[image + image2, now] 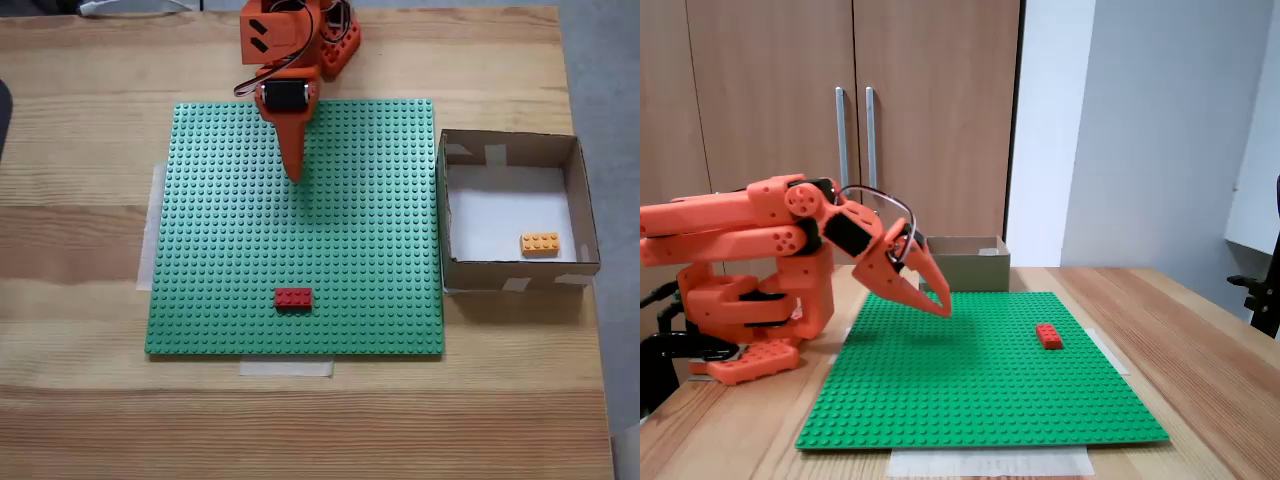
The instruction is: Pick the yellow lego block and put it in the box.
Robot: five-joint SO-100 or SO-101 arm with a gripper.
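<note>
Now we see the yellow lego block (pixel 540 243) lying inside the box (pixel 510 273) at right of a fixed view, lower right corner, gripper (pixel 294 176) upper centre over the green baseplate (pixel 230 250), jaws closed, empty, red brick (pixel 293 297) below.

The orange 3D-printed robot arm (pixel 750 235) sat folded low over its base, its upper links lying nearly level and stacked one above the other in a fixed view from the side. From the black wrist motor, the orange two-finger gripper (pixel 940 308) (pixel 295 176) slanted downward, its pointed tips held in the air. The fingers were pressed together into one narrow wedge with nothing between them, and black cables looped over the wrist.
</note>
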